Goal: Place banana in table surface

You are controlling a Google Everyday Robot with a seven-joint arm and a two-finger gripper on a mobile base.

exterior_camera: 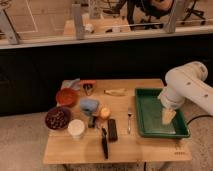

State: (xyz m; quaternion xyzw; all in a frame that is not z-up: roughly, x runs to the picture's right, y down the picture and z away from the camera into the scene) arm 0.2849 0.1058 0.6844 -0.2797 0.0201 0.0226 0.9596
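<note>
Starting at the left, a red bowl (66, 96) and a dark bowl (58, 118) sit on the table (150, 147), with a white cup (76, 128) just beside the dark one. Next come a blue thing (89, 104) and an orange (104, 112). The banana (115, 91) lies flat on the table near the back edge, left of the green tray (149, 117). A fork (129, 120) lies just beside the green tray. The gripper (168, 116) hangs high over it, fingers spread wide, holding nothing.

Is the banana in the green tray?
No, the banana lies on the bare table surface; only the gripper is over the green tray.
</note>
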